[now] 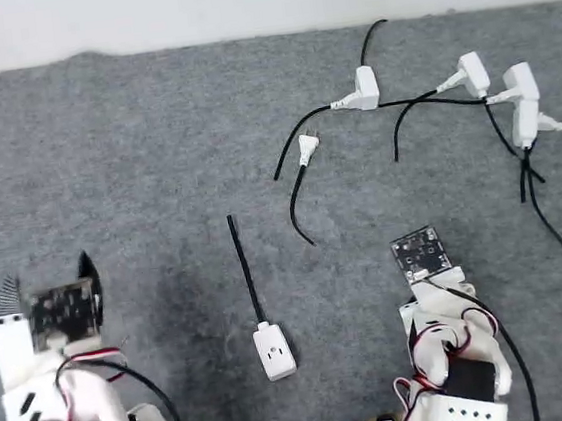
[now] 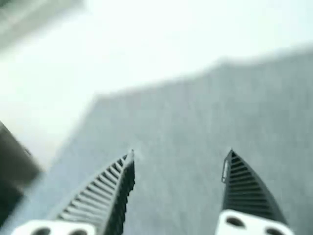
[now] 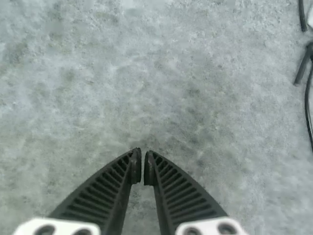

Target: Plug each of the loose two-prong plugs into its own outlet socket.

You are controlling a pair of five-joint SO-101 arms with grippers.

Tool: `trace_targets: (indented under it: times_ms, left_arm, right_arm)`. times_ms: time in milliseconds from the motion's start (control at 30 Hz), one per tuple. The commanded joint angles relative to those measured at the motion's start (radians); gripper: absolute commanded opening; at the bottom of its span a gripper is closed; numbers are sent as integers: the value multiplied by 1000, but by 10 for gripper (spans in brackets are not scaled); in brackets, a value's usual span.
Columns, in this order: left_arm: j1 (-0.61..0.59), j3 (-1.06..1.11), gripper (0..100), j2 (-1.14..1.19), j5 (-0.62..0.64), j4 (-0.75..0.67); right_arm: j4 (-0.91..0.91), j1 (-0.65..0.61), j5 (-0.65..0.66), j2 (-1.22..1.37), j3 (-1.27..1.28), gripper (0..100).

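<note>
While the right arm sat low and the left moved higher up at the near edge of the grey mat (image 1: 136, 165), nothing was held. The left gripper (image 2: 180, 169) had its fingers spread wide over bare mat. The right gripper (image 3: 142, 169) had its fingers pressed together, tips touching and nothing between them.

Position of task items, high view:
- Loose two-prong plug (image 1: 308, 147): lay flat near the middle of the mat, toward the far side, well apart from both grippers. Its black cord (image 1: 298, 204) curved back toward the arms.
- Outlet socket (image 1: 274, 350): lay near the front edge between the two arms, face up, with its lead (image 1: 244, 270) running straight away from the arms.
- Cluster of white plug bodies (image 1: 468, 75) at the far right, cords crossing. I could not tell which of these were already mated.

Handling judgement:
- The plug looked small, light and of hard, smooth plastic, so slip in the pads seemed likely.
- Best hold: across the flat sides of the white body, behind the prongs (the prongs themselves were too small to make out).
- Not by the cord, which looked limp yet springy enough to twist the plug off line.
- The socket also looked light. It would probably skate on the mat under insertion force, so the other gripper should pinch its side walls and leave the slotted face open.
- Both parts seemed rigid and not fragile. Misalignment seemed a greater risk than breakage.
</note>
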Motion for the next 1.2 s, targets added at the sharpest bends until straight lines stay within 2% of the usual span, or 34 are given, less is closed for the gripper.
trace_targets:
  times_ms: [0, 133, 200, 267, 333, 400, 500, 600, 667, 767, 933, 1067, 1167]
  left_arm:
    - [63, -211, 289, -15, 52, -49]
    - [175, -288, 288, -8, 210, -81]
    - [218, -289, 288, -5, 190, -130]
    - [238, -289, 288, 35, 107, -183]
    - [238, -295, 288, 140, 41, -259]
    - [235, -334, 288, 296, 32, -313]
    - [244, -501, 288, 637, 35, -247]
    - [292, -736, 288, 1030, 58, -63]
    - [316, -858, 288, 1260, 135, 46]
    - [347, -901, 289, 1452, 241, 32]
    - [391, -776, 289, 1478, 325, -118]
    - [385, -631, 289, 1427, 338, -229]
    - [367, -518, 289, 1356, 338, -313]
  right_arm:
    - [-54, 105, -8, -13, 21, 11]
    - [-114, 156, -8, -13, 21, 13]
    - [-150, 182, -8, -13, 21, 15]
    - [-173, 226, -8, -13, 21, 15]
    - [-197, 272, -8, -13, 21, 16]
    - [-205, 300, -8, -13, 21, 16]
    - [-199, 282, -9, -12, 21, 16]
    - [-179, 249, -9, -5, 21, 16]
    - [-147, 226, -3, -5, 21, 16]
    - [-107, 170, 0, -5, 21, 16]
    - [-87, 139, -2, -7, 21, 16]
    - [-104, -2, 8, -12, 12, 31]
    - [-116, -90, -32, -10, -64, 102]
